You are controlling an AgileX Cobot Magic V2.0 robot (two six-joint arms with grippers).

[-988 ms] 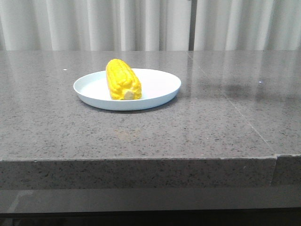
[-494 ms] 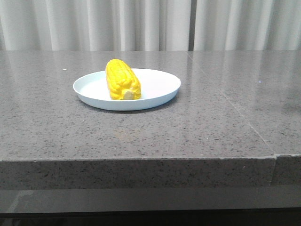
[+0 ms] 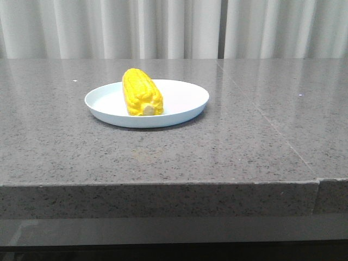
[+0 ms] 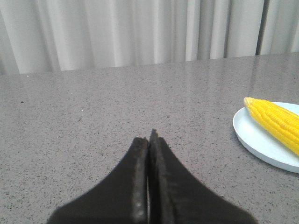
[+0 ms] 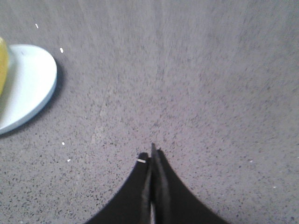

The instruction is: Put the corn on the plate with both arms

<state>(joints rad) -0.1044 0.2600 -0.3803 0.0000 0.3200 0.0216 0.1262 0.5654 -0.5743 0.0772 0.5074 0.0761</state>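
Note:
The yellow corn [image 3: 142,92] lies on the pale blue-white plate [image 3: 187,103] on the grey stone table, its beige cut end toward the front. Neither arm shows in the front view. In the left wrist view my left gripper [image 4: 149,140] is shut and empty over bare table, with the corn [image 4: 275,121] and the plate [image 4: 254,140] off to one side. In the right wrist view my right gripper [image 5: 152,156] is shut and empty above the table, with the plate [image 5: 28,88] and a sliver of corn [image 5: 2,65] well away at the edge.
The grey speckled table [image 3: 244,147] has a front edge [image 3: 163,185] and a seam running from the back to the front right [image 3: 272,125]. Pale curtains [image 3: 163,27] hang behind it.
A faint shadow on the table at the right of the front view has gone. The corn and plate have not moved.

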